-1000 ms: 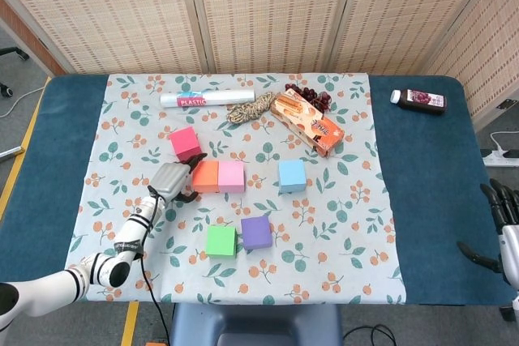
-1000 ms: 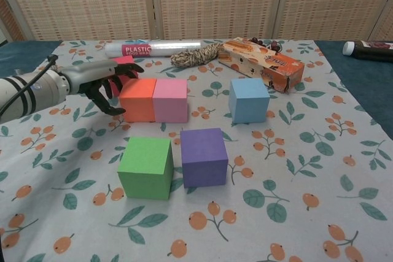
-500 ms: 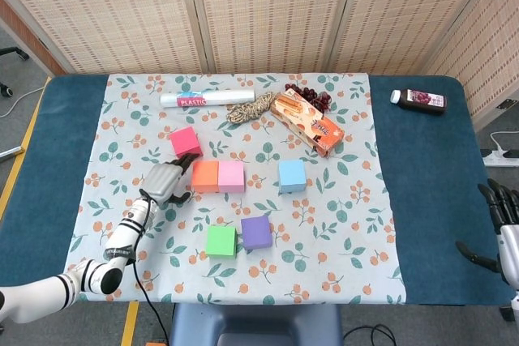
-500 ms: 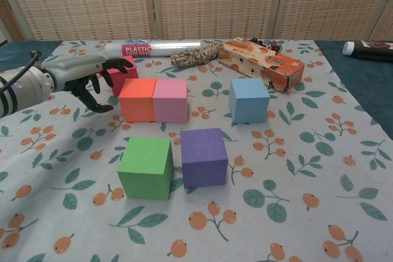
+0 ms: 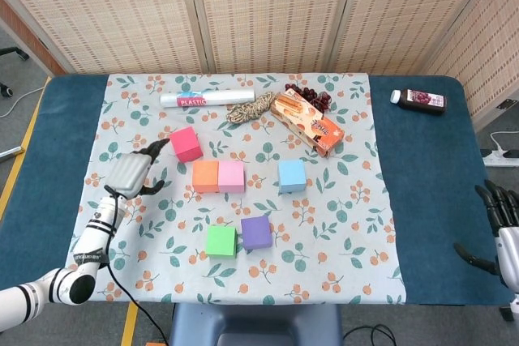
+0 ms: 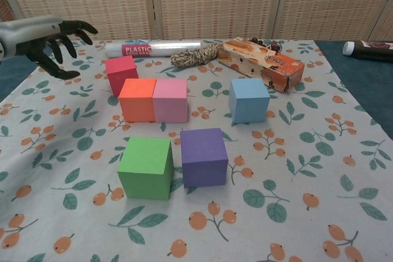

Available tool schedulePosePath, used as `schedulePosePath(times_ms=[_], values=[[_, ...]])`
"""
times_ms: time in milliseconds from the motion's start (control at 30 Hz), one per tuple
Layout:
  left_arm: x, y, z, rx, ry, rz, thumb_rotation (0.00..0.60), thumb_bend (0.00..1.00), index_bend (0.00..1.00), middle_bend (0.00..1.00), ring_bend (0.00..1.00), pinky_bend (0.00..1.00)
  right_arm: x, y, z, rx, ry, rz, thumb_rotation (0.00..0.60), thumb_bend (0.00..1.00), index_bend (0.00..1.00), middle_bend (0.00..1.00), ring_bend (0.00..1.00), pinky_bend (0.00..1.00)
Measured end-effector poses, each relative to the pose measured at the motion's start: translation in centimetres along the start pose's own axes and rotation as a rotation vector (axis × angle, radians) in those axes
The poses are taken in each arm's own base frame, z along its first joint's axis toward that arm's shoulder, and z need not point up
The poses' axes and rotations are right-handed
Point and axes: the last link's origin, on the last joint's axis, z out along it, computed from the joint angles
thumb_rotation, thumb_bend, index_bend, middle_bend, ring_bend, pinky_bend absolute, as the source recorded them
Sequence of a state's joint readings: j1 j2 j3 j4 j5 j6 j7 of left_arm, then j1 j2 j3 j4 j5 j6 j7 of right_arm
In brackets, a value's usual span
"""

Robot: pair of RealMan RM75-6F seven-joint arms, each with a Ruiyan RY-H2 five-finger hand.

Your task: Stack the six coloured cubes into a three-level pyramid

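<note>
Six cubes lie on the flowered cloth. An orange cube [image 5: 205, 176] [image 6: 137, 99] touches a pink cube [image 5: 231, 177] [image 6: 170, 100] side by side. A magenta cube [image 5: 186, 143] [image 6: 120, 73] sits behind them to the left. A blue cube [image 5: 292, 176] [image 6: 249, 99] stands apart on the right. Nearer me, a green cube [image 5: 220, 241] [image 6: 145, 167] and a purple cube [image 5: 256, 232] [image 6: 204, 157] sit close together. My left hand [image 5: 133, 173] [image 6: 50, 40] hovers left of the cubes, fingers spread, holding nothing. My right hand [image 5: 497, 224] is at the far right table edge, fingers apart and empty.
At the back lie a plastic wrap roll [image 5: 199, 100] [image 6: 151, 48], a twine bundle [image 5: 251, 108] [image 6: 196, 55], an orange snack box [image 5: 308, 123] [image 6: 262, 62] and dark grapes [image 5: 310, 96]. A juice bottle [image 5: 418, 100] [image 6: 368, 50] lies on the blue tabletop [image 5: 422, 168] at back right.
My left hand has drawn back to the left and risen, away from the orange cube it was beside. The cubes and right hand stay put.
</note>
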State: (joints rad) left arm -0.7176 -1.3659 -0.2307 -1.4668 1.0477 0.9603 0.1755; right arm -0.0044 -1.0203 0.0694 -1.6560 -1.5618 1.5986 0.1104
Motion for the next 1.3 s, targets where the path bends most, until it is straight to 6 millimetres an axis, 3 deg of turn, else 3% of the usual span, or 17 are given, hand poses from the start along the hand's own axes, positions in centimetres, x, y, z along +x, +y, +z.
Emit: schedulePosePath(times_ms=[133, 267, 433, 600, 1300], values=[[1.1, -1.0, 1.8, 0.034, 0.022, -0.038, 0.6, 0.33, 0.26, 0.25, 0.31, 0.36, 0.1, -0.5, 0.0, 0.021, -0.005, -0.008, 0.6, 0.0, 0.0, 0.0, 0.0, 0.0], [1.7, -1.9, 4.1, 0.072, 0.024, -0.033, 0.6, 0.33, 0.25, 0.25, 0.26, 0.31, 0.1, -1.0, 0.0, 0.034, -0.008, -0.013, 0.6, 0.0, 0.0, 0.0, 0.0, 0.0], [1.5, -2.0, 7.2, 0.116, -0.009, -0.026, 0.6, 0.34, 0.13, 0.15, 0.14, 0.22, 0.2, -1.2, 0.1, 0.034, -0.009, -0.018, 0.6, 0.0, 0.0, 0.0, 0.0, 0.0], [0.7, -0.7, 9.3, 0.113, -0.072, -0.035, 0.6, 0.34, 0.0, 0.03, 0.03, 0.16, 0.2, -1.2, 0.2, 0.028, -0.015, -0.02, 0.6, 0.0, 0.0, 0.0, 0.0, 0.0], [-1.1, 1.4, 11.6, 0.11, -0.161, 0.033, 0.6, 0.33, 0.0, 0.0, 0.0, 0.14, -0.1, -0.7, 0.6, 0.006, -0.03, -0.011, 0.6, 0.0, 0.0, 0.0, 0.0, 0.0]])
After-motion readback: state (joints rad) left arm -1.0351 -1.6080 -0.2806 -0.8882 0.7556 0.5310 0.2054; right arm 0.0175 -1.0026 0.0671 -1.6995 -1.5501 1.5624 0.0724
